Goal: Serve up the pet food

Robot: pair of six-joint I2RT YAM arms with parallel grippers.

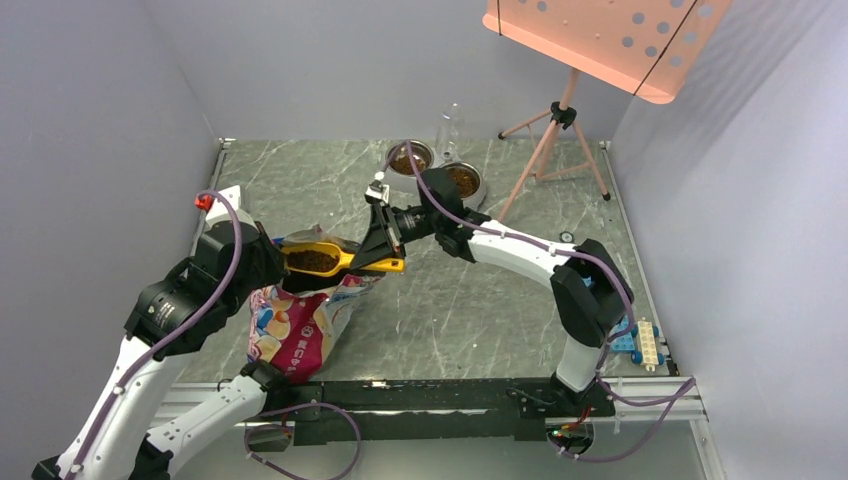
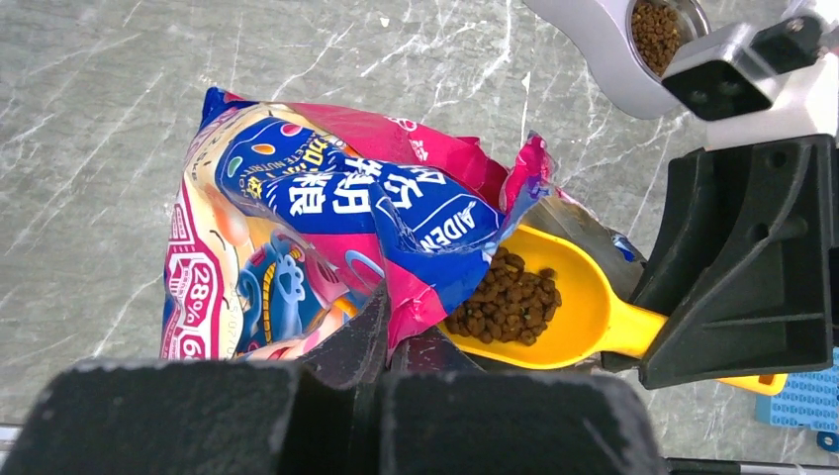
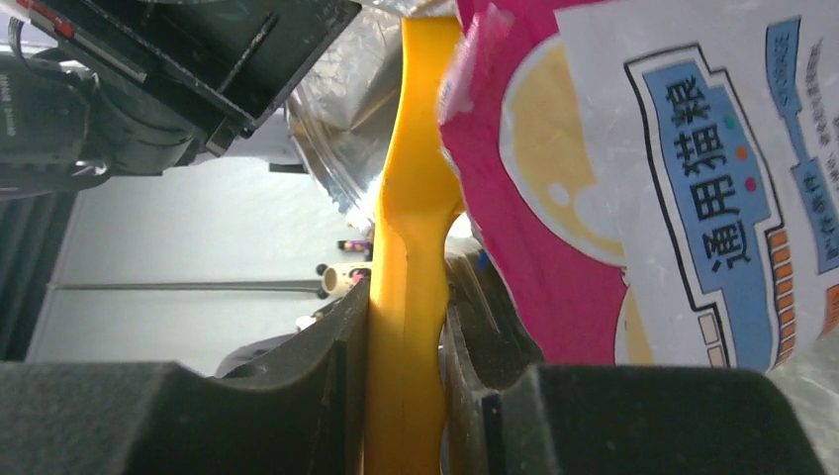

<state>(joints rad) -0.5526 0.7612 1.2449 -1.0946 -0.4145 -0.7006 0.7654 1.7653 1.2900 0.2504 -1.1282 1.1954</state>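
The pet food [image 1: 313, 261] is a heap of dark-brown kibble in the bowl of a yellow scoop [image 1: 340, 262], held at the open mouth of the pink-and-blue bag [image 1: 300, 325]. My right gripper [image 1: 378, 258] is shut on the scoop's handle [image 3: 411, 247], fingers [image 3: 346, 341] pressed on both sides. My left gripper [image 2: 396, 341] is shut on the bag's torn top edge [image 2: 425, 287] and holds it up. In the left wrist view the kibble [image 2: 510, 297] lies in the scoop [image 2: 584, 317], half under the bag's flap. More kibble fills two metal bowls [image 1: 410, 158] [image 1: 462, 180] at the back.
A tripod [image 1: 560, 120] carrying a pink perforated panel [image 1: 610, 40] stands at the back right. A clear bottle [image 1: 450, 125] stands behind the bowls. A blue-and-white block [image 1: 640, 340] lies by the right arm's base. Grey walls close in both sides.
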